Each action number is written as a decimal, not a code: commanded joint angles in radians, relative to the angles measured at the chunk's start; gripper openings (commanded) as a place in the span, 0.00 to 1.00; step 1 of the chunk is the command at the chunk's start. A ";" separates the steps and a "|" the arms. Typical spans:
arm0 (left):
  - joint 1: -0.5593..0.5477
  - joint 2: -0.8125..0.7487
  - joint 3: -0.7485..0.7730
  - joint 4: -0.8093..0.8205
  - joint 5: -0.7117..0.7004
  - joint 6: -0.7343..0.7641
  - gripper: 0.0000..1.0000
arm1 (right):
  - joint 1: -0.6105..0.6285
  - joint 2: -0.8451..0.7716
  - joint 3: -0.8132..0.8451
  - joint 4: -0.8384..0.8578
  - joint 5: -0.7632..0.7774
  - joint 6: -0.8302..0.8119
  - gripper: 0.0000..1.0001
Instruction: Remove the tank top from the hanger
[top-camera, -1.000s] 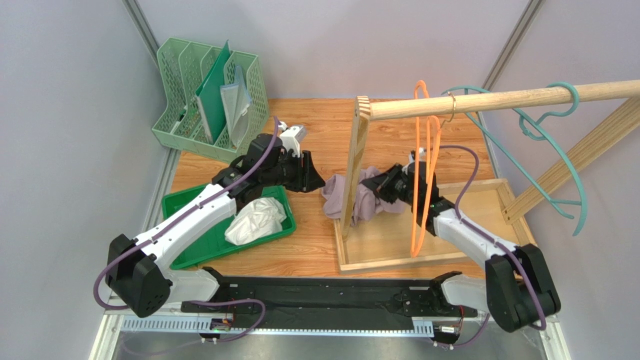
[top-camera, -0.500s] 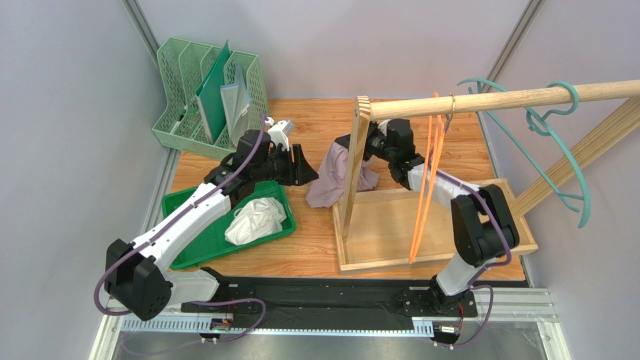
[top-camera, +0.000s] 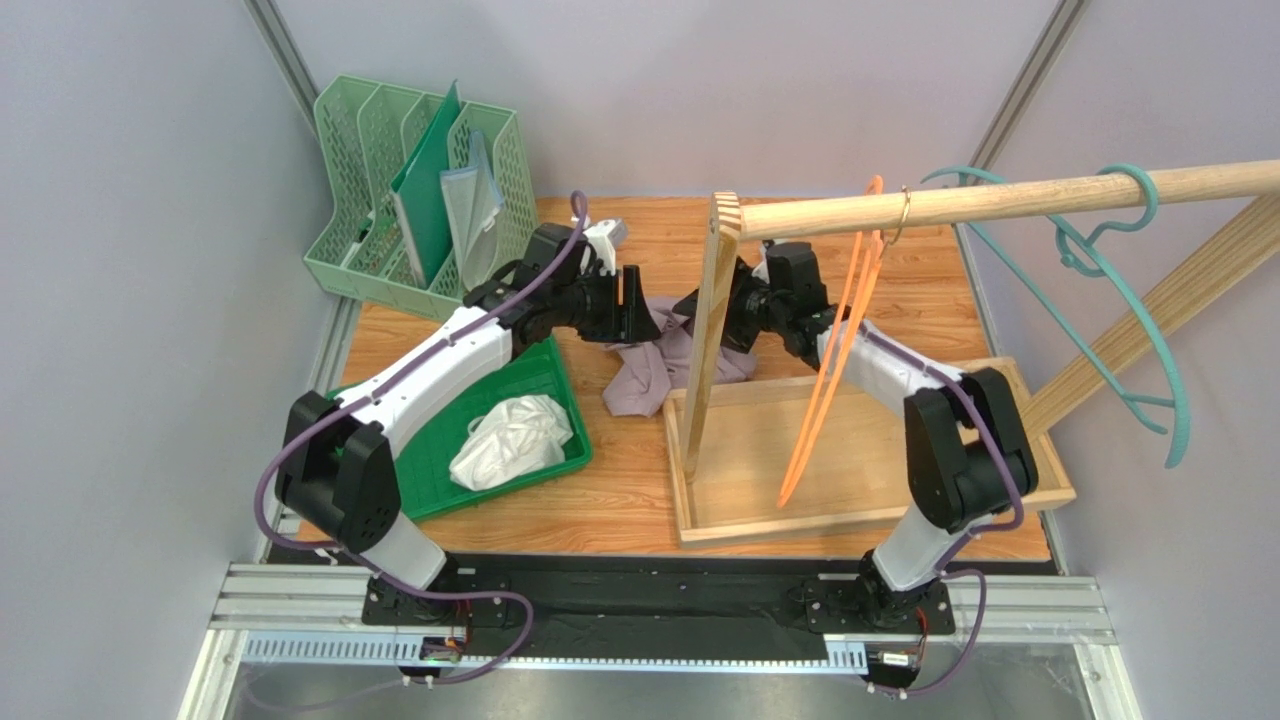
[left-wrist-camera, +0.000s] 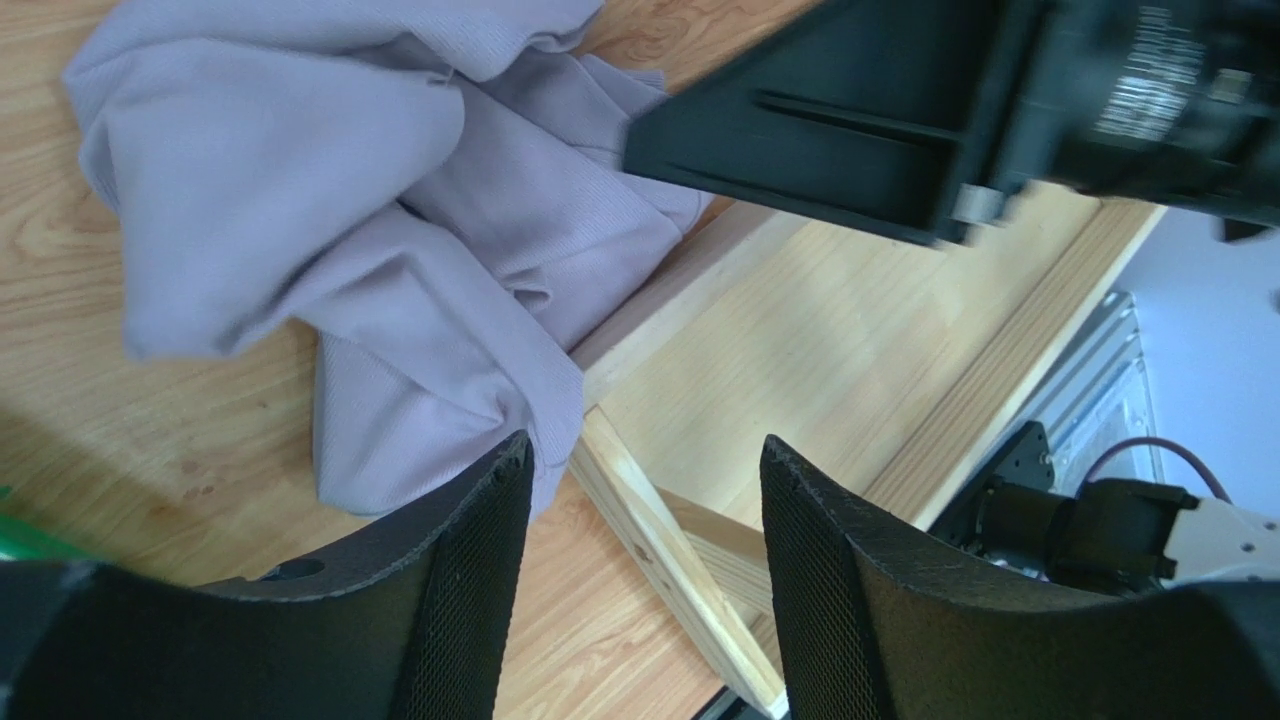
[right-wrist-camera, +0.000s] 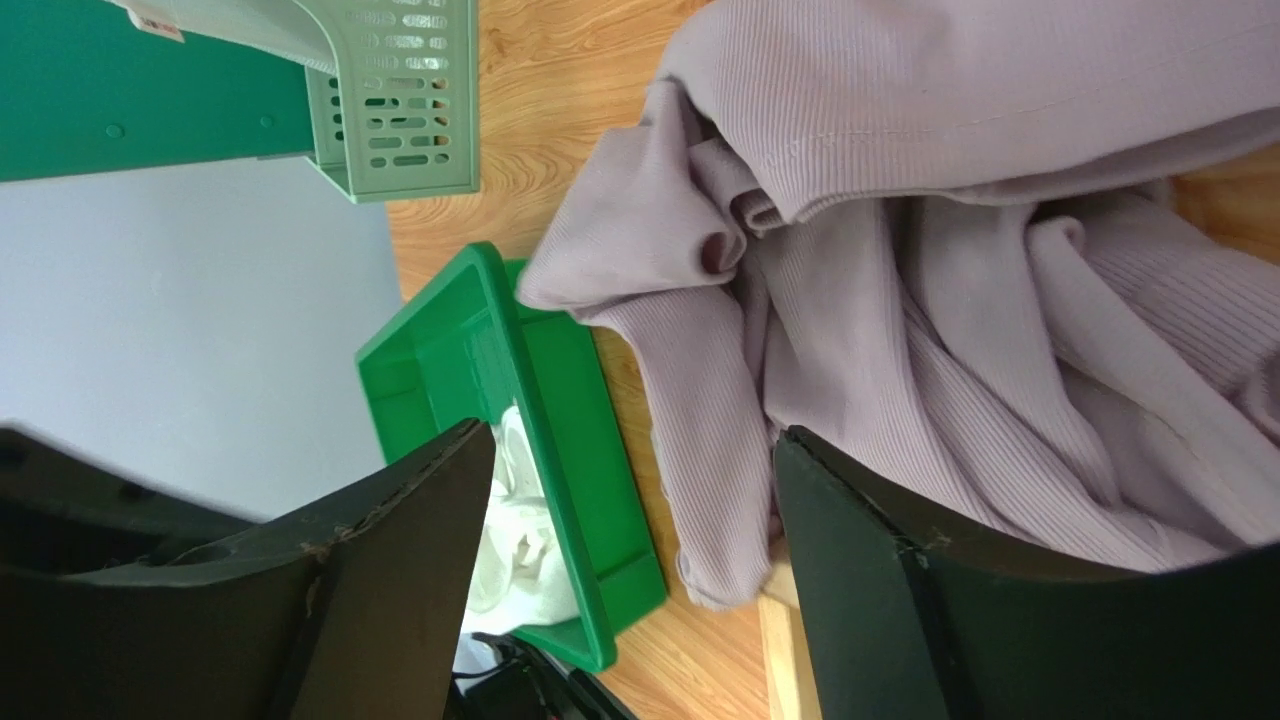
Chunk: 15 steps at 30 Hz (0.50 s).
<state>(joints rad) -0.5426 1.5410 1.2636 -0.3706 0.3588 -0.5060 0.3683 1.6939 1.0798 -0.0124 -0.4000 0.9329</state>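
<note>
Just beyond the spread fingertips of the left gripper the tank top lies in a crumpled heap on the table, one fold draped over the near edge of the wooden rack base. That gripper's jaws stand wide apart with nothing between them. The right gripper, facing it from the other side of the upright post, is just as wide open; the ribbed cloth fills the space ahead of its fingers, but I see no pinch on it. Behind the right gripper the orange hanger hangs from the rail with no cloth on it, so the garment looks free already, and what remains is probably tidying and backing off. To do that well, the left gripper should close on a thick fold directly in front of it, not on a single thin edge. It should then draw the cloth toward its own side, away from the post, lifting a little first so the draped fold clears the base edge rather than dragging on it. The right gripper should keep its jaws open and retreat straight back along its own line. It must watch that no strap loop catches a finger and that its wrist does not knock the hanger behind it.
</note>
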 joint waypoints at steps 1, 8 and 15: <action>0.003 0.056 0.098 -0.039 -0.015 0.044 0.63 | -0.051 -0.157 -0.009 -0.124 0.053 -0.120 0.75; 0.001 0.247 0.322 -0.230 -0.089 0.159 0.64 | -0.160 -0.309 -0.179 -0.135 -0.011 -0.167 0.78; 0.003 0.514 0.632 -0.461 -0.029 0.354 0.85 | -0.274 -0.414 -0.334 -0.127 -0.075 -0.212 0.81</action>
<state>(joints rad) -0.5419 1.9381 1.7569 -0.6582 0.3008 -0.2874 0.1490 1.3376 0.8085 -0.1379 -0.4152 0.7750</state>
